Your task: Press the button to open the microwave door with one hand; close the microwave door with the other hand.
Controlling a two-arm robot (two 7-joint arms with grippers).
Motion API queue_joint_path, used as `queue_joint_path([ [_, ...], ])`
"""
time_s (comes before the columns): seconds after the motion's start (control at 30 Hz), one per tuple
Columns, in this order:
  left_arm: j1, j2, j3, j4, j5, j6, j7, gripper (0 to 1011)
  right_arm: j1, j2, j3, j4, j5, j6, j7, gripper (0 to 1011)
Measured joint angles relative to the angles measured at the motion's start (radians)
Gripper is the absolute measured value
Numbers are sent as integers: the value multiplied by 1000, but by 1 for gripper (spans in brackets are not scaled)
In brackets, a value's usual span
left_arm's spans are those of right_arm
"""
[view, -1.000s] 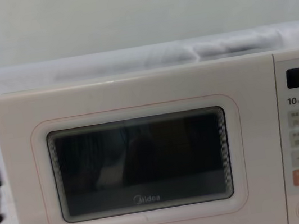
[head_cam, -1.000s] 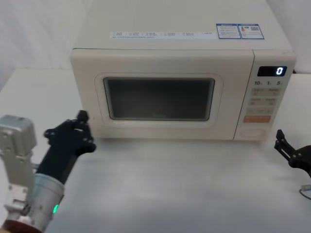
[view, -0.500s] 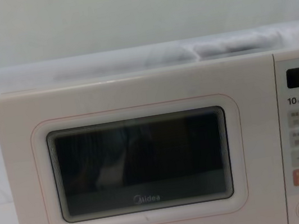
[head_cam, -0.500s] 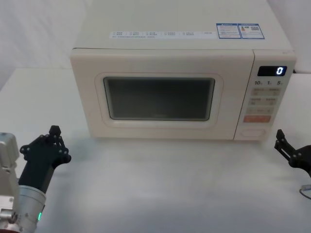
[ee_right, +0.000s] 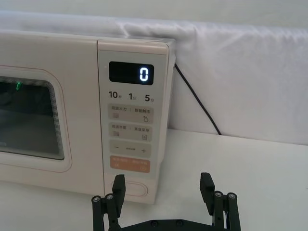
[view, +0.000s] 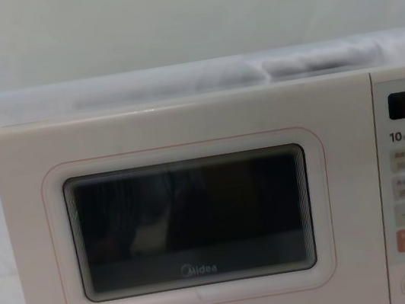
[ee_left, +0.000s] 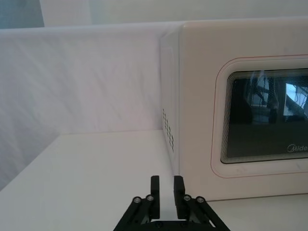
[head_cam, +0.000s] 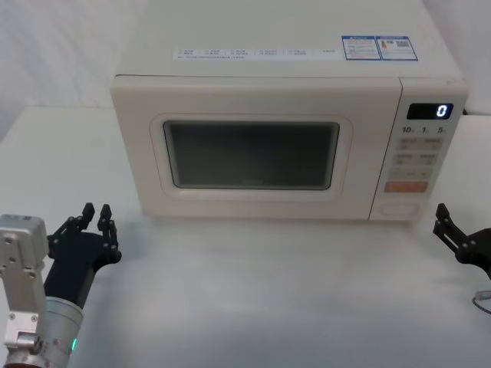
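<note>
Left end effector (head_cam: 97, 215) hovers low over the white tabletop (head_cam: 253, 291), near the microwave's front left corner, its fingers (ee_left: 154, 187) almost together and holding nothing. At the middle, the microwave door (head_cam: 253, 153) sits flush and closed. Lower on the control panel is the button (head_cam: 400, 208). Right end effector (ee_right: 163, 188) waits just beside that panel, wide open and empty.

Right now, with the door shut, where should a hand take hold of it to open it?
Nowhere to grip: the door is flush, no handle showing. Press the button at the panel's bottom instead, straight from the front, using the open right hand hovering just before it. The left hand is by the door's left corner.
</note>
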Motion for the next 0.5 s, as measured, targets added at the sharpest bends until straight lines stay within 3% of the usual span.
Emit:
queue_joint_path([
  [0.4,1,4,2,-5,-5,2,0,542,0,0,0,0,0,0,0,1002],
  [0.5,1,4,2,-6,-6,3,0,686,0,0,0,0,0,0,0,1002],
])
